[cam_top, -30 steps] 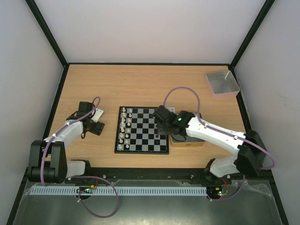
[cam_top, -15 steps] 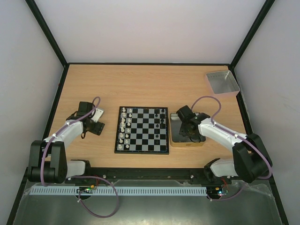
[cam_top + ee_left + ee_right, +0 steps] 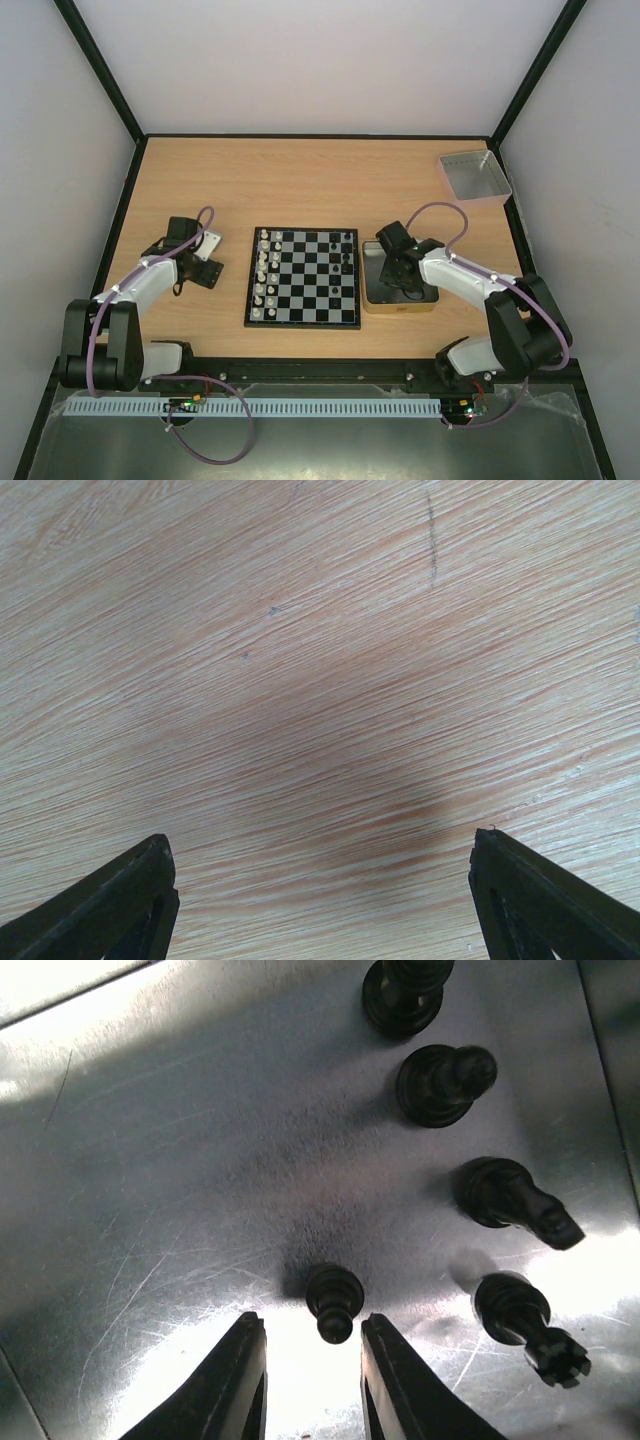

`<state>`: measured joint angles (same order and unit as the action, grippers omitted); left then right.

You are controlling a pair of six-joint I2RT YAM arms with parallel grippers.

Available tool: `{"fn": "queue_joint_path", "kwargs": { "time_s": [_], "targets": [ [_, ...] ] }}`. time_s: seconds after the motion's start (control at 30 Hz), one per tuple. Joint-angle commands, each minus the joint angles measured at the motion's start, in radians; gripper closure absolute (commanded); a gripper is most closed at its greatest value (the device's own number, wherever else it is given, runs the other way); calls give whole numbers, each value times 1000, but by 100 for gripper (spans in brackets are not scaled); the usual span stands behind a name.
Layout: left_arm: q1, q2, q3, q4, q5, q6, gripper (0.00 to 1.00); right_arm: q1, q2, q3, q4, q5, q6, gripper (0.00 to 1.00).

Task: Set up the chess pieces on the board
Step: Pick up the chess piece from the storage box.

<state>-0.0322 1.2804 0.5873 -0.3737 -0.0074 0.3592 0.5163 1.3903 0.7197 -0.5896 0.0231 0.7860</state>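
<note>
Since a second ago the right arm has swung off the board (image 3: 300,322) and come down over the gold tin (image 3: 400,306) beside it, while the left arm hasn't budged

So we're at the pick-up step. In the wrist view the right hand (image 3: 313,1320) has a finger on either side of a little black pawn (image 3: 334,1295) standing on the tin floor. The fingers are close in but we can see a sliver of gap each side, so it's not clamped yet. Four more black chess pieces (image 3: 440,1080) stand in a line just to the pawn's right.

On the board, white pieces (image 3: 262,275) fill the two left columns and a good many black ones (image 3: 346,255) stand in the two right columns, so we reckon the black side is more than half done.

Next move, as we see it: finish the squeeze on the pawn's head, lift straight up so the neighbours don't get knocked, then carry it to a free square on the right.

The left hand (image 3: 322,840) hangs wide apart over bare wood, holding nothing.

The bench (image 3: 300,180) is pale wood, with a grey tray (image 3: 475,178) in the far right corner and plain white walls (image 3: 320,60) around it
</note>
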Motion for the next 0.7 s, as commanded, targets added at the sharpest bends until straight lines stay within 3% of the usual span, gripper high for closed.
{"fn": "queue_joint_path", "kwargs": {
  "time_s": [0.0, 0.3, 0.67],
  "targets": [
    [0, -13, -9, -19, 7, 8, 20, -16, 11, -2, 17, 31, -13, 76],
    [0, -13, -10, -17, 7, 9, 20, -34, 27, 1, 24, 40, -26, 81],
    [0, -14, -10, -17, 4, 7, 20, -41, 25, 6, 20, 37, -36, 98]
  ]
}}
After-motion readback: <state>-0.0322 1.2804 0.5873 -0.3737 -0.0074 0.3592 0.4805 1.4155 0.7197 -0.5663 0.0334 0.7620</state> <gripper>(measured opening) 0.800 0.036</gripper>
